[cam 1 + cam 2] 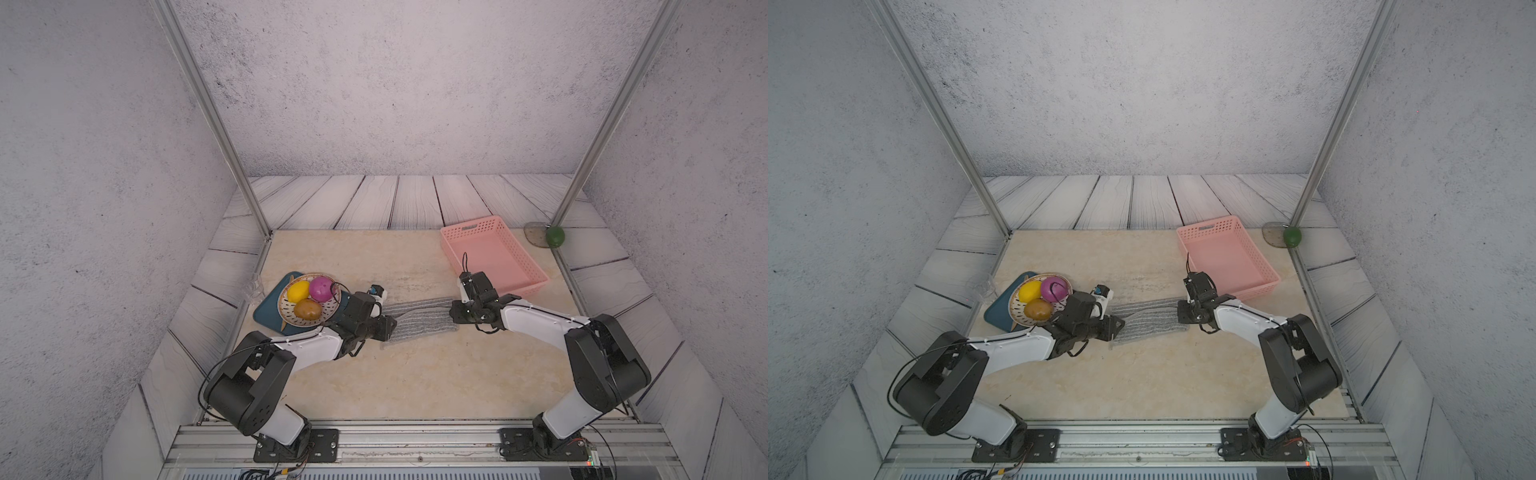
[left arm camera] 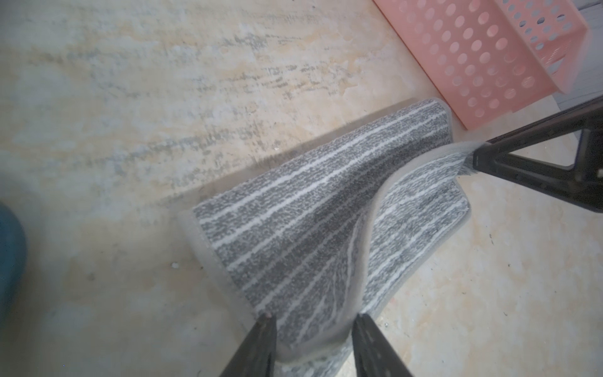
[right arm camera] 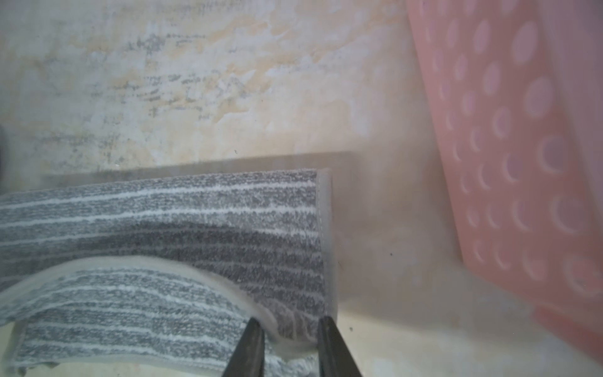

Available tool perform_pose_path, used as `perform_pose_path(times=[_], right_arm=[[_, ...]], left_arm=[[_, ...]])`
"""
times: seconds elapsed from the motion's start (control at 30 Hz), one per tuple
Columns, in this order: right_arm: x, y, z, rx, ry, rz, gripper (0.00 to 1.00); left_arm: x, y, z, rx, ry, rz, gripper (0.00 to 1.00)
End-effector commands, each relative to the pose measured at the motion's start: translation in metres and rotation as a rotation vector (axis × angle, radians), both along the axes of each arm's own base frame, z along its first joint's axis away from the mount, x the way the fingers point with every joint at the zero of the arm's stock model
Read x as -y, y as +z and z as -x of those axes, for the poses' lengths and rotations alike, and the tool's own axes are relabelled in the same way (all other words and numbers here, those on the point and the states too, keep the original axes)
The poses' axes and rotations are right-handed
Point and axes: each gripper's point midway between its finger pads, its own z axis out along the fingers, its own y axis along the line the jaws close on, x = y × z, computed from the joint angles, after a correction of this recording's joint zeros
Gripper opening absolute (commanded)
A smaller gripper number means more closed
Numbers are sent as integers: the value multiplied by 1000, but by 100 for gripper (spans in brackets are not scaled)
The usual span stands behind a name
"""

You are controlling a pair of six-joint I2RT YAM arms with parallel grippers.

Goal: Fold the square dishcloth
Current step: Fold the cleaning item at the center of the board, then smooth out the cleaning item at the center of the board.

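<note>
1. The square dishcloth [image 1: 419, 320] lies on the pale marbled table [image 1: 415, 382], stretched between my two grippers. It is doubled over into a long strip, with its whitish stripes running from one gripper toward the other.
2. The fold runs along the far long edge and lies flat on the table. On the near side, the upper layer's hem arches up off the lower layer (clearest in the left wrist view).
3. My left gripper [image 2: 314, 316] is at the strip's left end. Its fingers stand plainly apart. The upper layer's corner passes between them without being pinched thin.
4. My right gripper [image 3: 288, 320] is at the opposite end, with a narrower gap between its fingers. A fuzzy bunch of the cloth's corner fills that gap. In the left wrist view that corner rises up to the fingertip. I cannot tell whether I am gripping it or it merely rests there.
5. The pink basket [image 1: 528, 291] sits just beyond the cloth's right end, on the far side of my right wrist. It is near the cloth but not touching it.
6. A perforated bowl [image 1: 286, 309] holding a yellow, a purple and a brown fruit rests on a dark teal mat [image 1: 266, 316]. It sits beside my left wrist, apart from the cloth.
</note>
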Motion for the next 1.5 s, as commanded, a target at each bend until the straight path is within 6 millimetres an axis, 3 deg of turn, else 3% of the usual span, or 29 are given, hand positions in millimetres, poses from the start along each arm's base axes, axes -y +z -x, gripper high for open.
perform_pose_path(times=[0.0, 0.27, 0.37, 0.47, 0.53, 0.7, 0.83, 1.03, 1.2, 1.47], right_arm=[[-1, 2, 8, -9, -14, -34, 29], [6, -9, 29, -38, -53, -65, 32], [9, -15, 35, -56, -66, -68, 35], [13, -20, 42, -70, -81, -67, 39], [16, -22, 45, -78, -92, -62, 41], [23, -23, 53, -99, -133, -53, 42], [34, -19, 54, -110, -199, -22, 42], [47, -9, 53, -84, -286, 2, 42], [43, 8, 47, -43, -278, -35, 40], [18, 26, 26, -14, -196, -93, 33]], left_arm=[[1, -1, 12, -22, -13, 27, 46], [-7, -8, 31, -62, -7, 44, 48], [-10, -10, 38, -81, 2, 57, 57], [-15, -11, 45, -102, 24, 68, 72], [-20, -11, 49, -121, 50, 65, 76], [-29, -1, 58, -180, 123, 90, 69], [-27, 16, 60, -225, 155, 140, 54], [-13, 32, 57, -237, 127, 173, 51], [4, 33, 50, -243, 84, 176, 45], [42, 30, 29, -233, 2, 126, 43]])
